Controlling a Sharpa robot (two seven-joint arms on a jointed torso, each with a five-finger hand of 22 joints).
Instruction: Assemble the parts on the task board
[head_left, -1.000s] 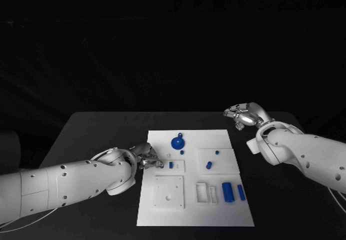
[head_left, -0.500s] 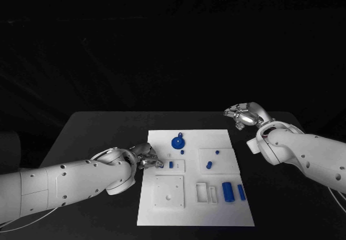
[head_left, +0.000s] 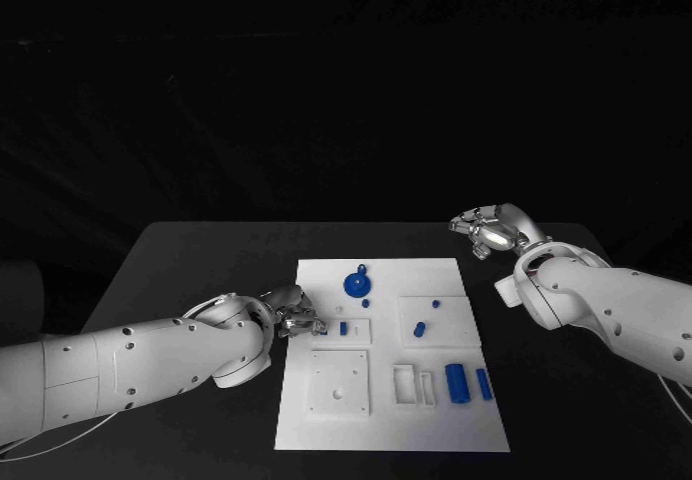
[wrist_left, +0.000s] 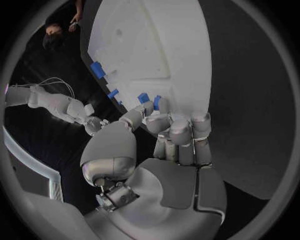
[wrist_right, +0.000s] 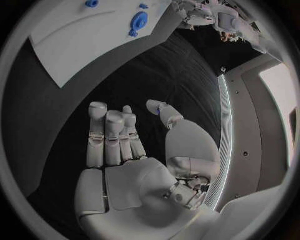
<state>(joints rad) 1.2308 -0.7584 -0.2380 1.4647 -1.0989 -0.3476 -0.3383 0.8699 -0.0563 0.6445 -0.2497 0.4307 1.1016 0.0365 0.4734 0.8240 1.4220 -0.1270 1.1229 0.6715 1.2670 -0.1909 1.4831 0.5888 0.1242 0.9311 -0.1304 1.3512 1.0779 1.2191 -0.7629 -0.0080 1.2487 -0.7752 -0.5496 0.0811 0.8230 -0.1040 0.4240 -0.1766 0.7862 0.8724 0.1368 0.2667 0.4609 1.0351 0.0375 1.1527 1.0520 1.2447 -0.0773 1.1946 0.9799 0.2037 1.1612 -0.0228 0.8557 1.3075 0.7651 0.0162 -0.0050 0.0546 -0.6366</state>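
The black table (head_left: 202, 260) carries the white task board (head_left: 387, 420) in its middle, lying flat with its long side running away from the robot.

The left arm (head_left: 130, 365) reaches in to the board's left edge. Its left hand (head_left: 293, 312) sits at that edge, about halfway along the board, just beside a short blue peg (head_left: 342, 328) that stands in a small oblong plate on the board. In the left wrist view the fingers (wrist_left: 181, 135) are curled in side by side with their tips at the board's edge, close to 2 small blue pieces (wrist_left: 149, 100); whether the thumb and a finger pinch anything there I cannot tell.

The right arm (head_left: 606, 310) comes in on the other side, and the right hand (head_left: 490, 232) is off the board, beyond its far right corner, well apart from every part. In the right wrist view its fingers (wrist_right: 111, 132) are partly curled and close together, the thumb set apart, with nothing in the palm, so this hand is released.

On the board, a round blue disc with a knob (head_left: 353, 285) lies near the far end. 2 blue cylinders (head_left: 457, 384) lie side by side near the right edge. A small blue peg (head_left: 417, 329) stands tilted in the middle right plate, and a tiny blue stud (head_left: 434, 302) sits just beyond it.
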